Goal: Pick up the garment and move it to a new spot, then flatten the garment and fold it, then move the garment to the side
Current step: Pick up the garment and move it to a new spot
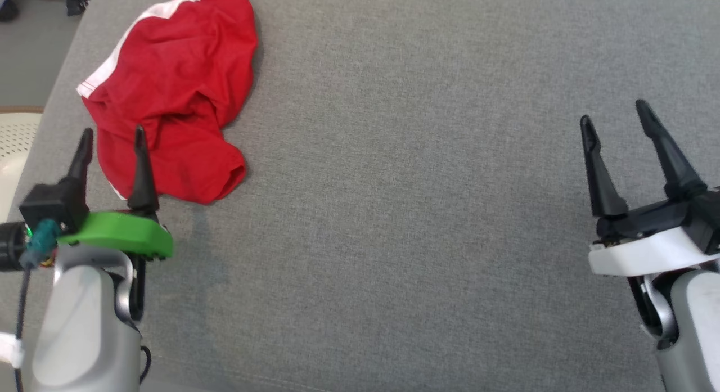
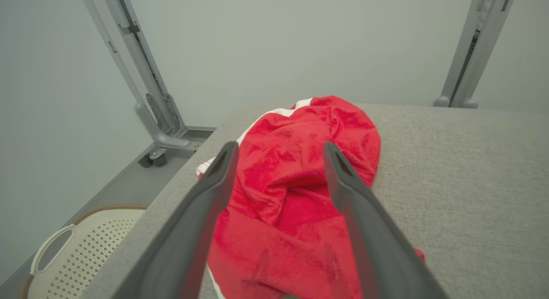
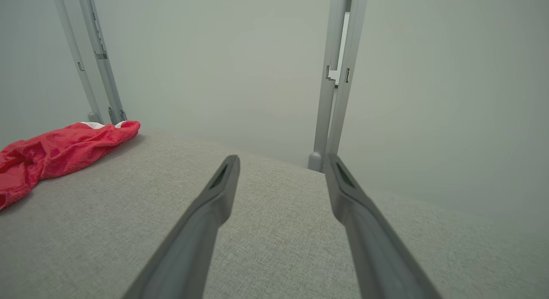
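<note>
The garment (image 1: 174,94) is a crumpled red piece with white stripes, lying at the far left of the grey fabric surface (image 1: 405,212). My left gripper (image 1: 112,134) hovers open over its near left edge, nothing between its fingers. In the left wrist view the garment (image 2: 296,191) lies straight ahead between and beyond the open gripper (image 2: 279,151). My right gripper (image 1: 614,112) stands open at the right, far from the cloth. From the right wrist the garment (image 3: 55,153) shows at the far left, well apart from that open gripper (image 3: 281,161).
A pale perforated basket (image 2: 81,256) sits on the floor beside the surface's left edge, also seen as the basket (image 1: 14,150) in the head view. Grey metal frame posts (image 3: 339,76) stand behind the surface against a plain wall.
</note>
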You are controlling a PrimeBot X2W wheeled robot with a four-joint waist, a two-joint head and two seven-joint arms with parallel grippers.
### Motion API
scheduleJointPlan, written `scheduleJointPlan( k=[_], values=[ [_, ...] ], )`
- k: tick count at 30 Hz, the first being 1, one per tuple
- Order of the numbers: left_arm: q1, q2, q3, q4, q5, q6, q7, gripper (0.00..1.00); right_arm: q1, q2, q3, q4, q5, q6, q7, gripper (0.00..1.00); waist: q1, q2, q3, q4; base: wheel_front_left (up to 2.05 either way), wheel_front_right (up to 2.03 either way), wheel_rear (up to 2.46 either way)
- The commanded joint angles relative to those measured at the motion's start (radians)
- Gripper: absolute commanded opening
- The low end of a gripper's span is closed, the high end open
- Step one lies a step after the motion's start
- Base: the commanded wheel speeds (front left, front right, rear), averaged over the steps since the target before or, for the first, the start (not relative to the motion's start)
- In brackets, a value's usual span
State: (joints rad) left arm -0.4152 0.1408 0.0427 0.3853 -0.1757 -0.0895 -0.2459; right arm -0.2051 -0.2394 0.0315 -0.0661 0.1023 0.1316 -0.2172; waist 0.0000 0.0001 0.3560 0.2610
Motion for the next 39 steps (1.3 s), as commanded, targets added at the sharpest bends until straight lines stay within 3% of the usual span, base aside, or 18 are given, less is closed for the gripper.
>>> scheduleJointPlan(
  k=[1,12,20,21,22,23,32,39],
  values=[
    [-0.057,0.025,0.008,0.038,-0.009,-0.008,0.018,1.0,-0.017,-0.012,-0.012,-0.032,-0.009,-0.002,0.011,1.0,0.0,-0.0001,0.091,-0.038,0.0,0.0,0.0],
    [-0.347,0.136,0.033,0.384,-0.145,-0.036,0.25,1.0,-0.03,-0.029,-0.032,-0.165,-0.014,-0.002,0.045,1.0,0.0,-0.0001,0.205,-0.088,0.0,0.0,0.0],
    [-0.439,0.182,0.039,0.553,-0.155,-0.023,0.254,1.0,-0.029,-0.035,-0.031,-0.176,-0.012,-0.002,0.04,1.0,0.0,-0.0001,0.225,-0.105,0.0,0.0,0.0],
    [-0.445,0.182,0.038,0.57,-0.158,-0.024,0.244,0.87,-0.029,-0.037,-0.03,-0.175,-0.01,-0.002,0.039,1.0,0.0,-0.0001,0.224,-0.107,0.0,0.0,0.0],
    [-0.448,0.182,0.034,0.579,-0.158,-0.027,0.229,0.39,-0.031,-0.036,-0.029,-0.173,-0.01,-0.002,0.039,1.0,0.0,-0.0001,0.223,-0.109,0.0,0.0,0.0],
    [-0.451,0.185,0.033,0.585,-0.158,-0.028,0.215,0.0,-0.033,-0.034,-0.03,-0.172,-0.009,-0.002,0.038,1.0,0.0,-0.0001,0.22,-0.11,0.0,0.0,0.0],
    [-0.471,0.243,-0.029,0.602,-0.075,-0.012,0.03,0.0,-0.021,-0.012,0.017,-0.113,-0.007,-0.002,0.003,1.0,0.0,-0.0001,0.138,-0.105,0.0,0.0,0.0],
    [-0.438,0.269,-0.106,0.416,0.009,-0.014,-0.018,0.0,-0.005,0.028,0.024,-0.047,0.005,-0.002,-0.027,1.0,0.0,-0.0001,0.019,-0.113,0.0,0.0,0.0]
  ],
)
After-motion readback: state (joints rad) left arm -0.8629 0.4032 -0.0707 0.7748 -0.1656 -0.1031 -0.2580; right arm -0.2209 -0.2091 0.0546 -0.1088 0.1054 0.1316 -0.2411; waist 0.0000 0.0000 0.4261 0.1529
